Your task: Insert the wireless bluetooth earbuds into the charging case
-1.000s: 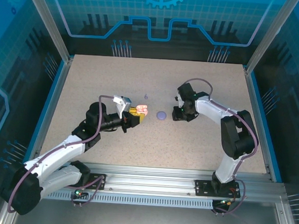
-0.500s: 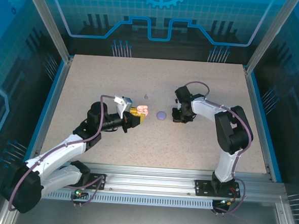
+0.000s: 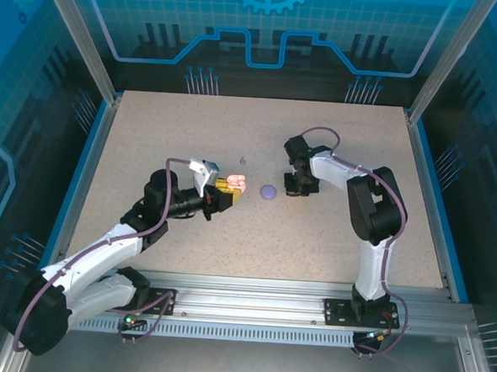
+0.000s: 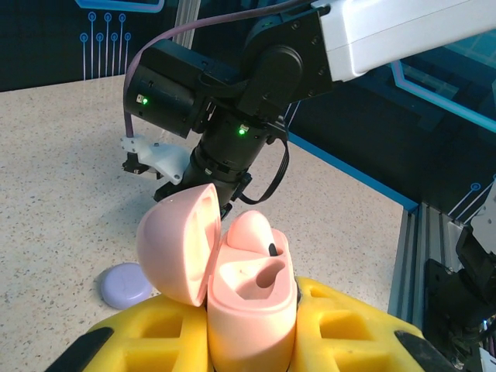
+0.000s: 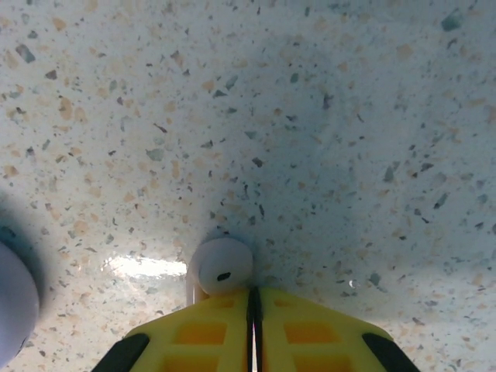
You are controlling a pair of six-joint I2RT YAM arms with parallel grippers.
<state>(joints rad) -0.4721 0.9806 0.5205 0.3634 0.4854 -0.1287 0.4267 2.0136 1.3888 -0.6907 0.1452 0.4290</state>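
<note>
My left gripper (image 3: 225,190) is shut on the pink charging case (image 4: 249,298), which stands upright between its yellow fingers (image 4: 349,325) with the lid (image 4: 177,240) swung open. One pale pink earbud (image 4: 252,232) sits in one slot; the other slot is empty. My right gripper (image 3: 297,187) points down at the table with its jaws shut together. A pale pink earbud (image 5: 222,267) lies on the table against the left fingertip (image 5: 217,322), beside the jaws rather than between them. A tiny lilac earbud (image 3: 243,160) lies further back.
A closed lilac case (image 3: 268,191) lies on the speckled table between the two grippers, low on the left in the left wrist view as a lilac disc (image 4: 124,283). Blue-edged walls and metal posts frame the table.
The right arm has swung its elbow toward the back and left while its gripper stayed low at nearly the same spot. The left arm and pink case have not moved.
</note>
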